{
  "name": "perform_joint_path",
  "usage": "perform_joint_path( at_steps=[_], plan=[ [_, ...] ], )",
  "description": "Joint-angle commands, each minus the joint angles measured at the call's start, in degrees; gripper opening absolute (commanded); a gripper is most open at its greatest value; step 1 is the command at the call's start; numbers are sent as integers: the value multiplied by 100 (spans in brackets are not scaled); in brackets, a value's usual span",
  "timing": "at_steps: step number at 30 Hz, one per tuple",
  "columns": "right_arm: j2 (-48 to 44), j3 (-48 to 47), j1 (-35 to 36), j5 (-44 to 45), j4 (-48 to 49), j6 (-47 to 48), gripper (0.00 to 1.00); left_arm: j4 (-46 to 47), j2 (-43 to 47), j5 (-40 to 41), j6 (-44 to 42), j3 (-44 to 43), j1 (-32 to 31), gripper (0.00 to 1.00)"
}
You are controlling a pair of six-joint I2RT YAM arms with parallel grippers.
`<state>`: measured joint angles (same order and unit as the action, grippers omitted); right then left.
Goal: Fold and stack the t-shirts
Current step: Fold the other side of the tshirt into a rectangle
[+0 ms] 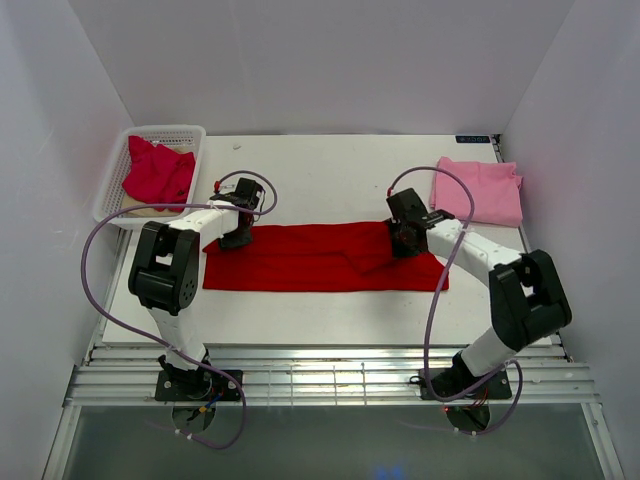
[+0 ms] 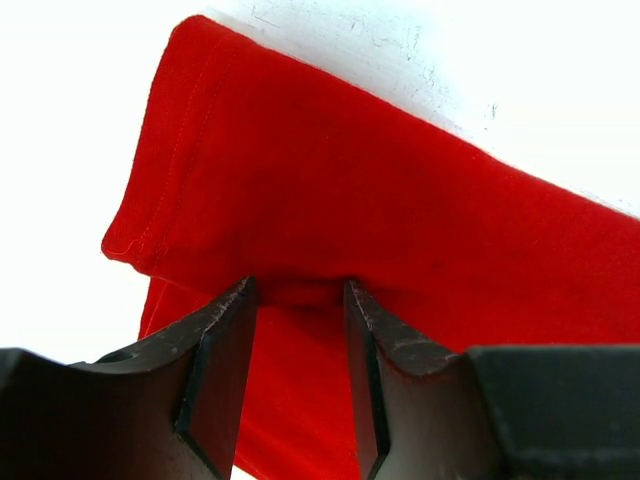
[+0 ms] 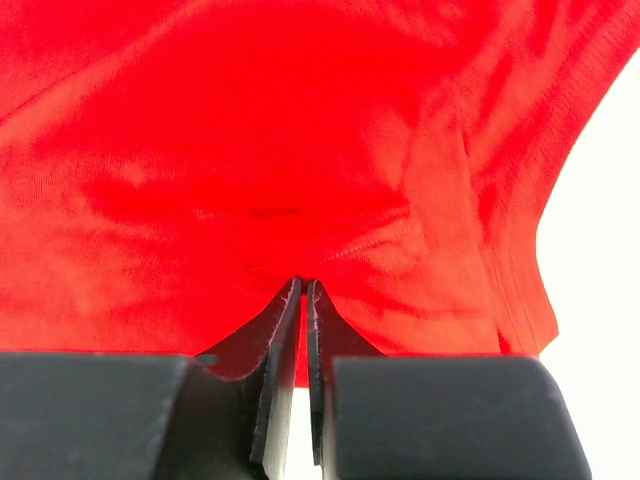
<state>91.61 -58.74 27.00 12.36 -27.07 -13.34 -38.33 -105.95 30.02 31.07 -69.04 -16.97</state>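
Observation:
A bright red t-shirt [image 1: 320,258] lies folded into a long band across the middle of the table. My left gripper [image 1: 238,222] is at the band's far left corner. In the left wrist view its jaws [image 2: 300,285] stand open, tips against a fold of the red cloth [image 2: 350,170]. My right gripper [image 1: 405,240] is at the band's far right part, and its jaws [image 3: 303,285] are shut on a thin pinch of the red cloth [image 3: 250,130]. A light pink t-shirt [image 1: 480,190] lies folded at the back right. A crimson t-shirt [image 1: 158,172] sits crumpled in the basket.
The white mesh basket [image 1: 165,130] stands at the back left corner of the table [image 1: 330,170]. White walls close in the left, right and back. A metal rail runs along the near edge by the arm bases.

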Motion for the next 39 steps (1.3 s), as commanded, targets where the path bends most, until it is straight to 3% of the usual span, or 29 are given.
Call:
perform_joint_path(
  at_steps=[1, 3, 4, 7, 11, 17, 27, 35, 39],
  plan=[
    [-643, 318, -2, 64, -211, -124, 12, 97, 277, 57, 4, 13, 36, 51],
    [-750, 398, 7, 257, -202, -142, 15, 97, 259, 39, 4, 13, 36, 51],
    [-768, 398, 7, 345, -202, -142, 25, 97, 259, 22, 4, 22, 36, 51],
    [-576, 223, -46, 513, -202, -81, 38, 115, 294, -14, 31, 74, 36, 51],
    [-259, -84, -99, 469, -167, -63, 34, 115, 373, -31, 40, 136, 36, 52],
    [286, -401, -484, 522, 158, -10, 40, 106, 487, -5, -4, 276, 36, 52],
    [937, -1192, -1329, -373, 562, 455, 41, 212, 347, 241, -92, 268, 133, 52],
    [1236, -1614, -1408, -1393, 773, 570, 41, 150, 119, 180, -224, -241, 282, 52],
    [1368, -1737, -1408, -1464, 747, 579, 41, 150, 22, 136, -242, -321, 361, 53]
  ],
)
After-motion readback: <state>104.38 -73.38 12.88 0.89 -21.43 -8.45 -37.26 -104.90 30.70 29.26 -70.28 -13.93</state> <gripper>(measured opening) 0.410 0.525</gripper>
